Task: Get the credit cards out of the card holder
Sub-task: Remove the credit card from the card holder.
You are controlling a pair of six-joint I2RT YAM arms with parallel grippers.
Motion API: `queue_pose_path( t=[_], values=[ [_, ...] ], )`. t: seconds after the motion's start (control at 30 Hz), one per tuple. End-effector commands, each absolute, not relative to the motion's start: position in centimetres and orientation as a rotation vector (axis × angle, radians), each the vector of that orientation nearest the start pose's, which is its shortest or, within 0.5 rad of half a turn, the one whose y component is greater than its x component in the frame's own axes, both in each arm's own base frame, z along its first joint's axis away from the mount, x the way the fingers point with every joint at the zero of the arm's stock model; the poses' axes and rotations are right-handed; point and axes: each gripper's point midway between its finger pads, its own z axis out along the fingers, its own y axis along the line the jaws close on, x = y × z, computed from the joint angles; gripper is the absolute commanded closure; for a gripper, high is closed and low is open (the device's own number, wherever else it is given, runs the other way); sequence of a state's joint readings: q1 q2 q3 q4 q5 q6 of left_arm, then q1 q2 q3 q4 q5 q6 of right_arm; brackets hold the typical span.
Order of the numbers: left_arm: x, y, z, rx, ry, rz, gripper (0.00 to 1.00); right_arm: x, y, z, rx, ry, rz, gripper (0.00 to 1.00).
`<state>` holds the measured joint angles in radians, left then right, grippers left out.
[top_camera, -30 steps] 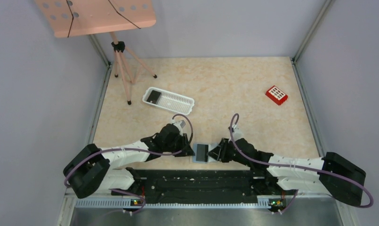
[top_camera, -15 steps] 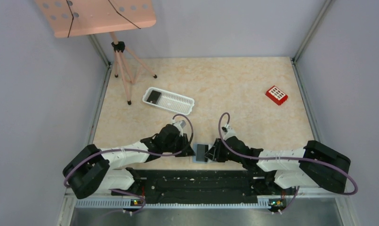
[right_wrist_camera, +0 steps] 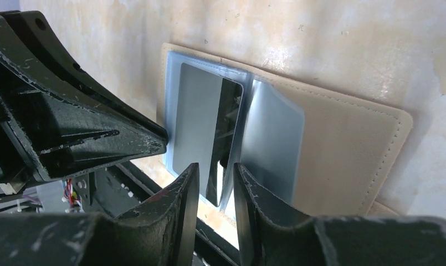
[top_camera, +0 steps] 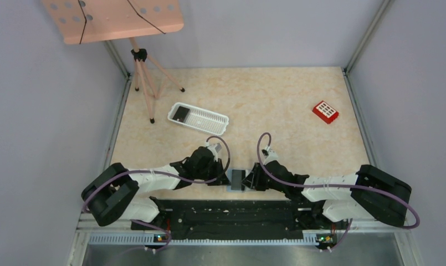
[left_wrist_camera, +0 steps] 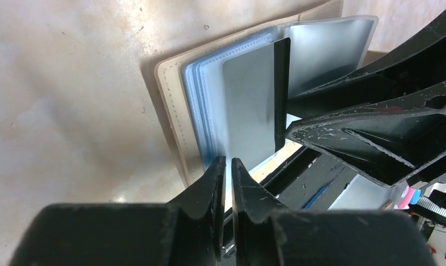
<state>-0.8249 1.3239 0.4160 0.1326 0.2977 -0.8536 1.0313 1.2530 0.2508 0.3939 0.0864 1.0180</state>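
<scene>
The card holder (top_camera: pixel 238 179) lies open at the table's near edge, with a beige cover (left_wrist_camera: pixel 170 111) and pale blue clear sleeves fanned up. A grey card with a dark stripe (left_wrist_camera: pixel 248 105) (right_wrist_camera: pixel 195 127) stands in a sleeve. My left gripper (top_camera: pixel 227 178) comes in from the left. Its jaws (left_wrist_camera: pixel 228 162) are closed to a thin slit on the sleeves' lower edge. From the right, my right gripper (top_camera: pixel 249 180) (right_wrist_camera: pixel 216 169) stands open astride the striped card and one sleeve leaf. A gap shows on the card's left side.
A white slotted basket (top_camera: pixel 199 117) with a dark card (top_camera: pixel 180 113) at its left end sits mid-left. A red box (top_camera: pixel 325 111) lies far right. A tripod (top_camera: pixel 145 88) stands at the back left. The black mounting rail (top_camera: pixel 231 213) runs just in front of the holder.
The right arm's base swung left and its gripper edged closer to the holder. The left arm shifted right and its jaws narrowed onto the sleeves' edge.
</scene>
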Motion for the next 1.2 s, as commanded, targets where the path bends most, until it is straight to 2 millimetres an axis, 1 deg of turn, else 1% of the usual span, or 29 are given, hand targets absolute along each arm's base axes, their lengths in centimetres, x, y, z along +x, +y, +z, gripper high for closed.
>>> queue_pose_path(
  t=[0.0,0.23,0.43,0.47,0.53,0.6,0.63,0.73,0.97,1.1,1.17],
  values=[
    [14.8,-28.3,3.4,0.155,2.572,-1.115,0.86,15.5,28.8,4.3,0.070,2.336,1.027,0.70],
    [14.5,-27.9,3.0,0.133,2.576,-1.108,0.87,15.2,29.3,4.1,0.074,2.341,1.058,0.68],
    [14.4,-27.8,2.8,0.123,2.579,-1.113,0.87,15.1,30.2,4.6,0.068,2.320,1.134,0.68],
    [14.5,-27.9,2.9,0.122,2.576,-1.118,0.87,15.0,30.2,4.7,0.071,2.315,1.147,0.70],
    [14.5,-27.9,2.8,0.119,2.575,-1.121,0.87,15.0,30.0,4.7,0.078,2.305,1.164,0.78],
    [14.6,-27.9,2.8,0.112,2.575,-1.116,0.87,15.1,29.4,4.5,0.092,2.303,1.155,0.97],
    [14.6,-27.9,2.7,0.107,2.579,-1.108,0.87,15.1,29.2,4.6,0.097,2.295,1.159,1.00],
    [14.8,-27.9,2.3,0.116,2.594,-1.083,0.87,15.1,28.6,5.0,0.096,2.271,1.162,1.00],
    [14.9,-28.1,1.9,0.123,2.609,-1.073,0.87,15.1,26.7,5.3,0.063,2.290,1.060,1.00],
    [15.0,-27.9,1.7,0.122,2.616,-1.057,0.87,14.9,25.8,5.5,0.074,2.275,1.055,1.00],
    [14.9,-27.9,1.7,0.122,2.618,-1.056,0.86,14.8,25.7,5.6,0.072,2.267,1.066,1.00]
  ],
)
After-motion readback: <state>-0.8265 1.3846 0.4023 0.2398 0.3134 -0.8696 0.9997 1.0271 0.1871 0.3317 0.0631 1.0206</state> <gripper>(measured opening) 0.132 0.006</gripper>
